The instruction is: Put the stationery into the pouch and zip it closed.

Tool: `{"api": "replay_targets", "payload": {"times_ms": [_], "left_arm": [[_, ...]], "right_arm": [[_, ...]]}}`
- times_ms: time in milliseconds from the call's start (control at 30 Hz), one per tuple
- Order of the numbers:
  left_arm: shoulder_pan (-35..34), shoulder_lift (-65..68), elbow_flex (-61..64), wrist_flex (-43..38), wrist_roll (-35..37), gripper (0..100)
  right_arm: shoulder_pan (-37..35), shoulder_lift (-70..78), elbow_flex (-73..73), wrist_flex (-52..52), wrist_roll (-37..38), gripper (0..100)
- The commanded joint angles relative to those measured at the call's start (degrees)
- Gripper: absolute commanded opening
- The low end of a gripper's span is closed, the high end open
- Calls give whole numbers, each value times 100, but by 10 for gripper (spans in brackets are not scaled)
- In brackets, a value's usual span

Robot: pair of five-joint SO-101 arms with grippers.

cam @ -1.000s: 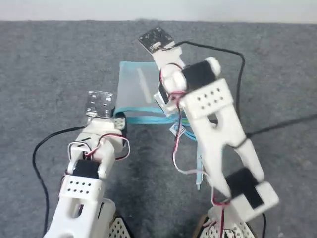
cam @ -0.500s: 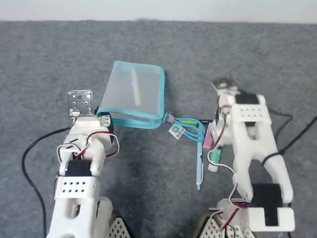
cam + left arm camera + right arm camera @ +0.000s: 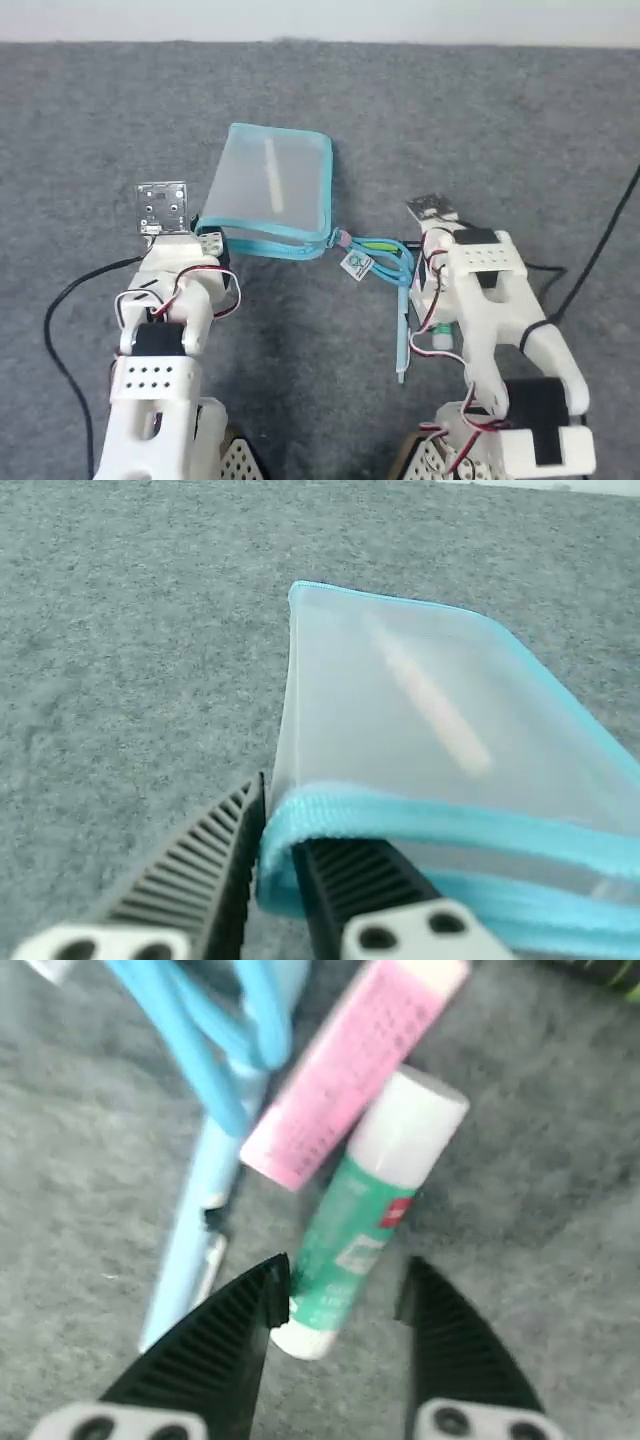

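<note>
- On the grey table (image 3: 100,120), the pouch (image 3: 275,190) is pinched at its zipper corner by the left gripper (image 3: 278,825); if that hold slips, the mouth may sag shut.
- Beside its blue cord (image 3: 385,250), the pen (image 3: 190,1230) could be nudged aside.
- The right gripper (image 3: 347,1265) is spread astride the glue stick (image 3: 385,1170); the touching pink eraser (image 3: 350,1070) may be caught too.

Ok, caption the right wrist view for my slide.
Right claw open over the glue stick, beside a pink eraser and blue pen on grey carpet.
</note>
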Motion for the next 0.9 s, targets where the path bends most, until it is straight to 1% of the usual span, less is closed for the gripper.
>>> {"api": "replay_targets", "payload": {"times_ms": [0,200,333,433,500,533,633,700,867], "left_arm": [[-35,9,-251,-202,114,12],[-35,9,-251,-193,114,12],[-35,9,-251,-193,114,12],[-44,9,-251,-176,105,12],[-44,9,-251,-176,105,12],[-44,9,-251,-176,105,12],[-53,9,-251,-167,105,12],[-53,9,-215,-167,105,12],[-44,-18,-189,-167,97,12]], "right_arm": [[13,-127,18,-207,-26,18],[884,-127,-299,-400,53,7],[1209,-127,-932,-382,211,7],[1174,-127,-1134,-418,308,9],[1024,-136,-1143,-505,396,16],[954,-136,-1125,-532,378,35],[840,-136,-1099,-505,325,136],[840,-136,-1029,-532,334,167],[831,-171,-607,-532,360,154]]}}
